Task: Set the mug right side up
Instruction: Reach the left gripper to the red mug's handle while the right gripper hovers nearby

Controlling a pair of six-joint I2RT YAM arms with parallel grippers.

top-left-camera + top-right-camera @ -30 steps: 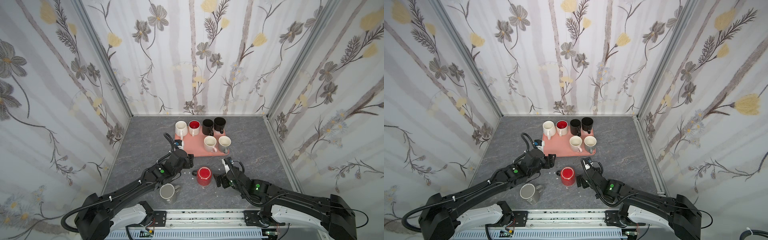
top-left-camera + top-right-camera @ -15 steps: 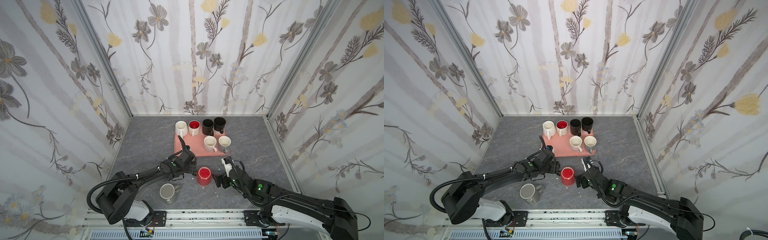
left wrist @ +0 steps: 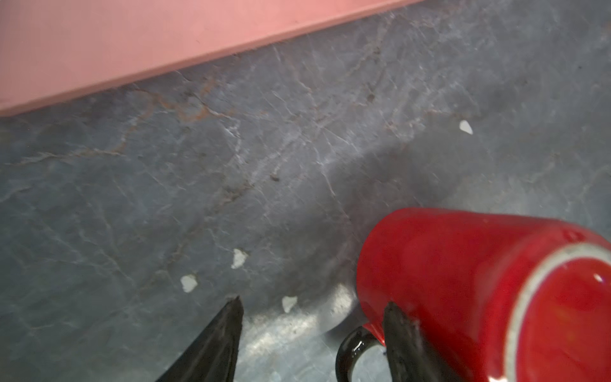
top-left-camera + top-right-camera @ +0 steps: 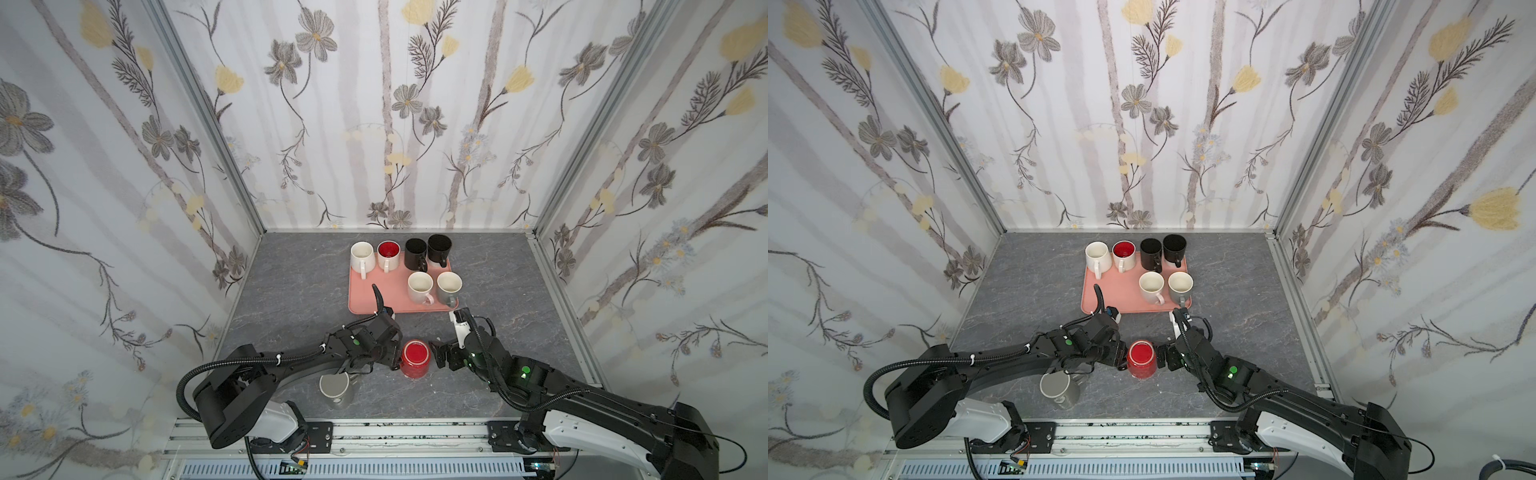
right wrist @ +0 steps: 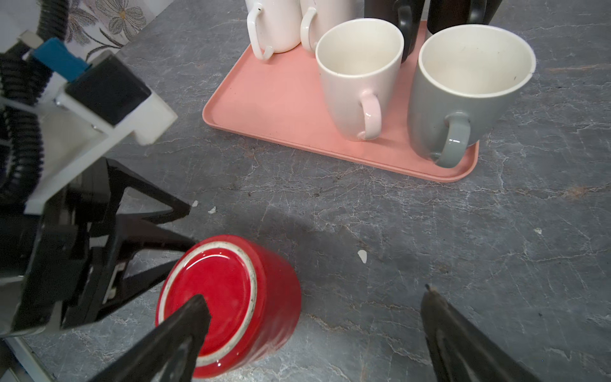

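- grey mug [image 4: 334, 388]: on the table [image 4: 291, 291], well in front of the pink tray [image 4: 374, 301], off its left near corner
- left gripper [image 4: 395, 360]: in front of the left half of the tray's near edge; claw spread, straddling the black handle [image 3: 350, 350]; one finger at the red wall, contact unclear; nothing pinched
- red mug [image 4: 415, 358]: base up, standing on its rim; on the table in front of the middle of the tray's near edge, apart from it
- right gripper [image 4: 436, 354]: in front of the tray's right near corner; claw spread wide, empty
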